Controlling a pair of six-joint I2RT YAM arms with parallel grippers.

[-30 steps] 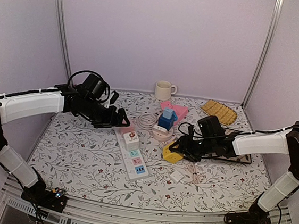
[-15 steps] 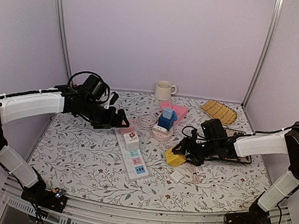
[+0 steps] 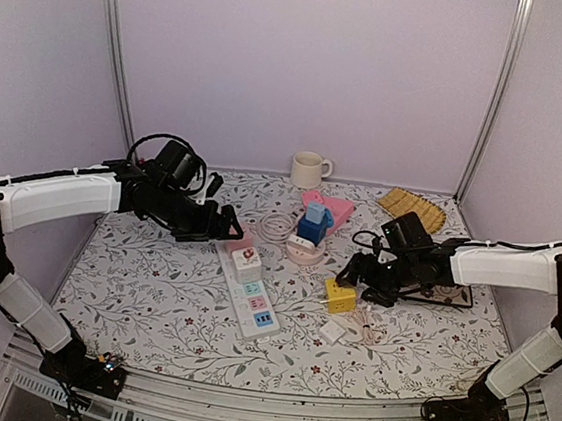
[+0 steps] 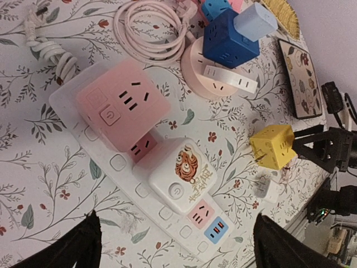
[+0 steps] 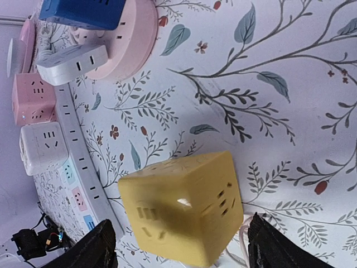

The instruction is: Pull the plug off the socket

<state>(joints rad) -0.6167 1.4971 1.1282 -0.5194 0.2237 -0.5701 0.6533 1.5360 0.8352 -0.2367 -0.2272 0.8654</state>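
A white power strip (image 3: 255, 298) lies in the middle of the table, with a pink cube adapter (image 3: 240, 241) and a white tiger-print adapter (image 3: 247, 259) plugged into it. The yellow cube plug (image 3: 339, 296) stands free on the table, right of the strip, with its prongs bare in the left wrist view (image 4: 272, 146). My right gripper (image 3: 359, 277) is open. Its fingers straddle the cube (image 5: 181, 209) with small gaps. My left gripper (image 3: 227, 227) is open over the strip's far end (image 4: 120, 162), near the pink adapter (image 4: 120, 100).
A round pink socket (image 3: 307, 248) carries a blue cube (image 3: 312, 224). A pink cable coil (image 3: 277, 227) lies beside it. A small white charger (image 3: 333, 331) sits near the yellow cube. A mug (image 3: 308, 169), a yellow woven mat (image 3: 412, 209) and a dark tray (image 3: 443, 293) are at the back and right.
My right gripper has carried the yellow cube to the right, away from the strip, and opened. The cube now rests on the table. My left arm has not moved.
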